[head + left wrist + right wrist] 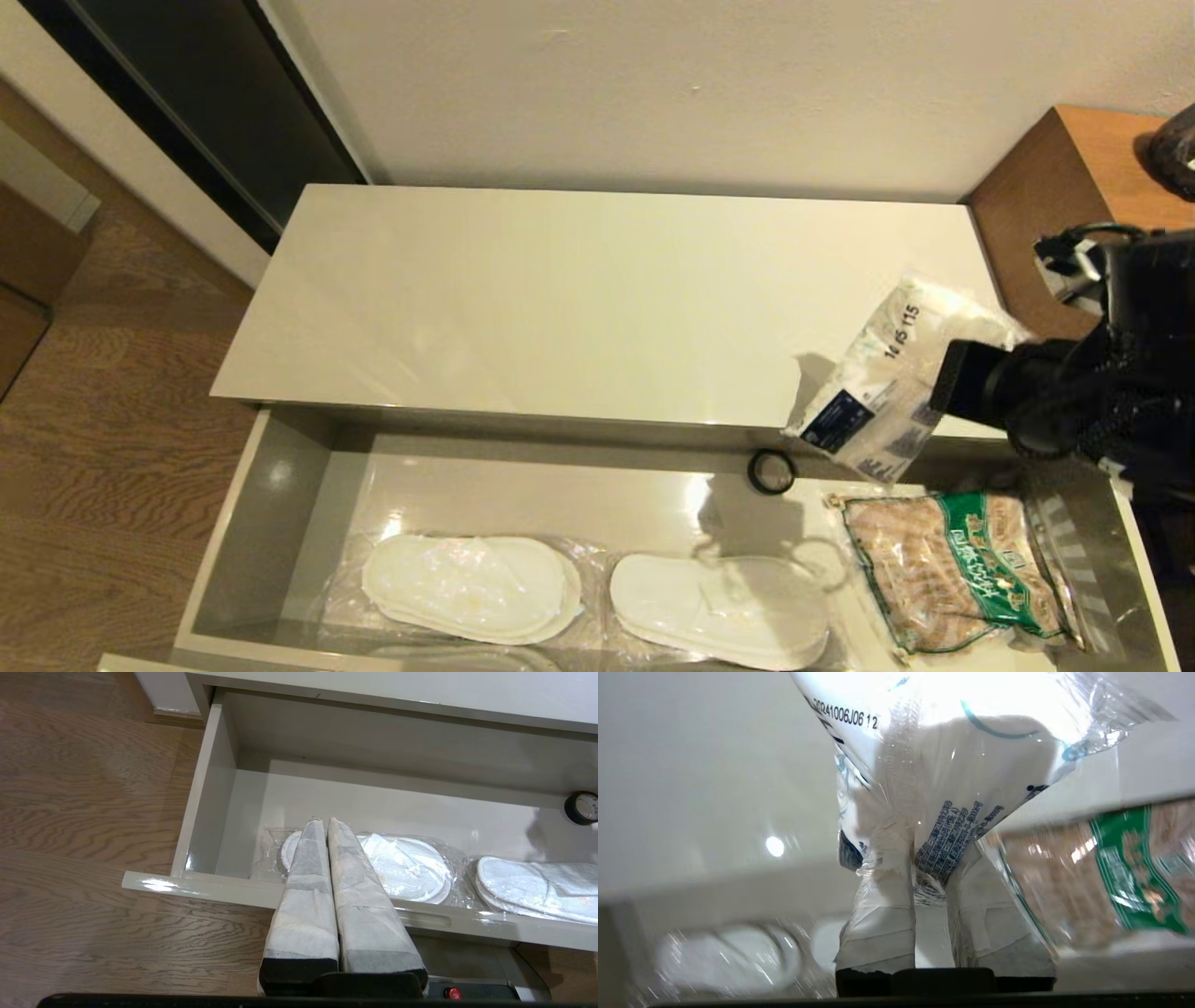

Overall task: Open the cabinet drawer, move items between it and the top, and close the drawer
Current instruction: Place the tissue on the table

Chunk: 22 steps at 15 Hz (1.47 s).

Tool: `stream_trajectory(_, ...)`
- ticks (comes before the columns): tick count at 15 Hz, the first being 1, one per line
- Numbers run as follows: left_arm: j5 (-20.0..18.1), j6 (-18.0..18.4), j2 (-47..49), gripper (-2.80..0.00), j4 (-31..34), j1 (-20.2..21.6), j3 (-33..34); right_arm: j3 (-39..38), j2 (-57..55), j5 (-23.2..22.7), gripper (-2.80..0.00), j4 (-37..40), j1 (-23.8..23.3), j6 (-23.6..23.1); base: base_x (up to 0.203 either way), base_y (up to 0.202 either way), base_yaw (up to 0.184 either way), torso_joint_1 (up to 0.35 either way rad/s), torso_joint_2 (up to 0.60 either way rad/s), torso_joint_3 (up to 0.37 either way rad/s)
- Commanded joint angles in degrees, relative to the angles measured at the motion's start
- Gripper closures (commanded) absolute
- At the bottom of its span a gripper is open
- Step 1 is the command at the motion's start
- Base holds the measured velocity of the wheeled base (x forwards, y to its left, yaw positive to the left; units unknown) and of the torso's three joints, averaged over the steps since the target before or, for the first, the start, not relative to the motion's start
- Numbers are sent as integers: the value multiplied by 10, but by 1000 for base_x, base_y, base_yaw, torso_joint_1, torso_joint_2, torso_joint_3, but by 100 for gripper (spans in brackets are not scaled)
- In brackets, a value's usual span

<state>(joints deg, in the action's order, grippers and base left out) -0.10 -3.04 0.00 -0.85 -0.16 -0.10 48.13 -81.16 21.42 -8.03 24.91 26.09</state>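
Note:
The pale grey-beige cabinet drawer [271, 509] stands pulled out below the cream top [560, 289]. Two clear-wrapped pairs of white slippers [471, 588] [719, 611] lie side by side on its floor. My right gripper [924, 387] is shut on the soft tissue pack [887, 373], white with a dark-blue label, and holds it in the air over the top's front right edge. In the right wrist view the pack [943, 765] is pinched between the taped fingers [882, 914]. My left gripper [324, 821] is shut and empty, above the drawer's front edge near the left slippers [402, 865].
A green-labelled bag of brown snacks [962, 569] lies at the drawer's right end. A small black ring [771, 471] sits near the drawer's back wall. The brown wooden unit [1055, 196] stands to the right of the top. Wood floor lies to the left.

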Motion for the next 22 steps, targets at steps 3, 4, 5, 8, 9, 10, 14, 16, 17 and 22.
stream_trajectory(3, 0, 0, 0, 0, 0, 0, 0, 150, -55, 13, 0, 79, -30, 58, 0, 0, 0, 0, 0, 0)
stream_trajectory(4, 0, 0, 0, 0, 0, 0, 0, 175, -79, 21, 0, 95, -44, 74, 0, 0, 0, 0, 0, 0)
stream_trajectory(5, 0, 0, 0, 0, 0, 0, 0, 188, -98, 26, 0, 104, -61, 85, 0, 0, 0, 0, 0, 0)
stream_trajectory(8, 0, 0, 0, 0, 0, 0, 0, 204, -175, 52, 0, 118, -95, 109, 0, 0, 0, 0, 0, 0)
stream_trajectory(9, 0, 0, 0, 0, 0, 0, 0, 201, -198, 55, 0, 120, -99, 114, 0, 0, 0, 0, 0, 0)
stream_trajectory(10, 0, 0, 0, 0, 0, 0, 0, 195, -207, 54, 0, 122, -102, 117, 0, 0, 0, 0, 0, 0)
stream_trajectory(14, 0, 0, 0, 0, 0, 0, 0, 189, -211, 39, 0, 115, -103, 117, 0, 0, 0, 0, 0, 0)
stream_trajectory(16, 0, 0, 0, 0, 0, 0, 0, 193, -215, 39, 0, 112, -106, 117, 0, 0, 0, 0, 0, 0)
stream_trajectory(17, 0, 0, 0, 0, 0, 0, 0, 199, -217, 39, 0, 105, -110, 115, 0, 0, 0, 0, 0, 0)
stream_trajectory(22, 0, 0, 0, 0, 0, 0, 0, 285, -241, 39, 0, 111, -162, 111, 0, 0, 0, 0, 0, 0)
